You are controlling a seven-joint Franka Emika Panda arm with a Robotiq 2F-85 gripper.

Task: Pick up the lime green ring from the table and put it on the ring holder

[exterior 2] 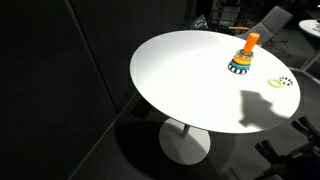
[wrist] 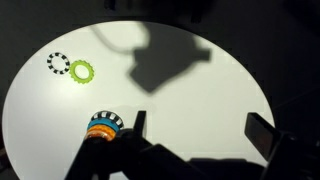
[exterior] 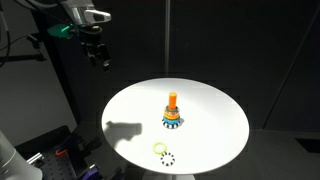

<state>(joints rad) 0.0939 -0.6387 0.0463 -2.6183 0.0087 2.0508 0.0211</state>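
Note:
The lime green ring (exterior: pixel 159 148) lies flat near the front edge of the round white table (exterior: pixel 210 105). It also shows in an exterior view (exterior 2: pixel 273 84) and in the wrist view (wrist: pixel 82 72). The ring holder (exterior: pixel 172 113), an orange peg on stacked coloured rings, stands near the table's middle; it also shows in an exterior view (exterior 2: pixel 243 56) and in the wrist view (wrist: pixel 102 126). My gripper (exterior: pixel 103 60) hangs high above the table's far-left side, open and empty. In the wrist view its fingers (wrist: pixel 196 130) are spread wide apart.
A black-and-white dotted ring (exterior: pixel 167 158) lies right beside the lime green ring, also in the wrist view (wrist: pixel 59 63). The arm's shadow falls on the table (exterior: pixel 125 128). Dark curtains surround the table; equipment sits on the floor at lower left.

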